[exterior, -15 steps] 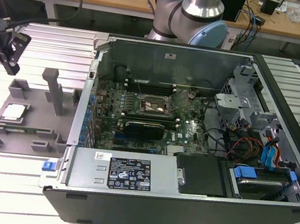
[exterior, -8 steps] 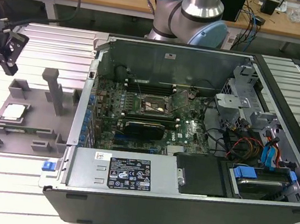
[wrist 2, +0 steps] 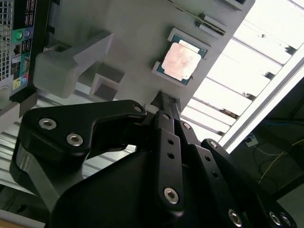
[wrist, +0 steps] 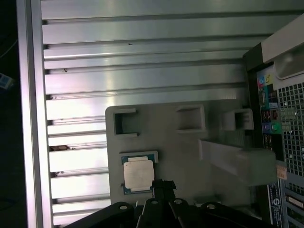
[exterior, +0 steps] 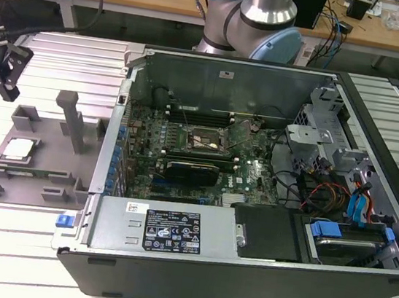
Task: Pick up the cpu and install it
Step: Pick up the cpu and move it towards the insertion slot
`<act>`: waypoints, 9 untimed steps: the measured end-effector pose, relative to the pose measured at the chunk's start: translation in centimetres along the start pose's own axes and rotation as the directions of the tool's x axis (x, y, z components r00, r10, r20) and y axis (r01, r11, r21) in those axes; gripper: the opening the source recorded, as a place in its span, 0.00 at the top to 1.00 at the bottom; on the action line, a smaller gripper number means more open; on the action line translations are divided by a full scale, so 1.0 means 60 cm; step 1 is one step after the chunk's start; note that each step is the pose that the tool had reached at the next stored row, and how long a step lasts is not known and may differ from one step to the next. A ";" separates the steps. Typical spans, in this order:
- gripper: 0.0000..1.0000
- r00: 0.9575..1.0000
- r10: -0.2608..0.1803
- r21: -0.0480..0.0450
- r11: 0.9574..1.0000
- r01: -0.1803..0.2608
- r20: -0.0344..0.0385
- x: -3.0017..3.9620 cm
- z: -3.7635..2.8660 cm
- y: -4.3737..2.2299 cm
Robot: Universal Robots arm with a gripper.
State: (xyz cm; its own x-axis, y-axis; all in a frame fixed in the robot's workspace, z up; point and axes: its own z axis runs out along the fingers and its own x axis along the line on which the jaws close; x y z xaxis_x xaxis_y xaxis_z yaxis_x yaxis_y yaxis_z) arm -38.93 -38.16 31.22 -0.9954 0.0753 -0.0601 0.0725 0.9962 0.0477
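The cpu (exterior: pixel 19 149) is a small silvery square chip lying flat in a recess of a grey holder plate (exterior: pixel 52 152) at the exterior view's left, outside the computer case. Both wrist views show the cpu (wrist 2: pixel 181 61) (wrist: pixel 138 174) just beyond the black fingertips. My gripper (exterior: pixel 8 91) hangs above the plate's far left end, apart from the chip. Its fingers meet at the tips, shut, with nothing between them (wrist 2: pixel 167 99) (wrist: pixel 163 183). Inside the open case (exterior: pixel 242 272), the motherboard's square socket (exterior: pixel 204 142) sits mid-board.
The grey holder plate carries raised blocks and an upright post (exterior: pixel 71 117) next to the case wall. The case holds cables, drive cages (exterior: pixel 357 206) and a silvery power supply (exterior: pixel 269 232). Ribbed aluminium table slats (exterior: pixel 65 50) surround everything. The arm's base (exterior: pixel 256 24) stands behind the case.
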 end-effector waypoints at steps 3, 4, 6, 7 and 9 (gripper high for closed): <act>0.89 1.000 0.000 0.000 1.000 0.000 0.000 0.006 0.008 -0.001; 0.89 1.000 0.000 0.000 1.000 0.000 0.000 0.007 0.010 -0.001; 0.89 1.000 0.000 0.000 1.000 0.000 0.000 0.012 0.018 -0.002; 0.89 1.000 0.000 0.000 1.000 0.000 0.000 0.013 0.020 -0.002; 0.89 1.000 0.000 0.000 1.000 0.000 0.000 0.014 0.021 -0.002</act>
State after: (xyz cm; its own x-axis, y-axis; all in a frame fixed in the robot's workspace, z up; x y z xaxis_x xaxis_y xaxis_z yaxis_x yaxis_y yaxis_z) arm -39.69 -38.16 29.88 -0.9954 0.0751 -0.0600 0.0723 0.9962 0.0477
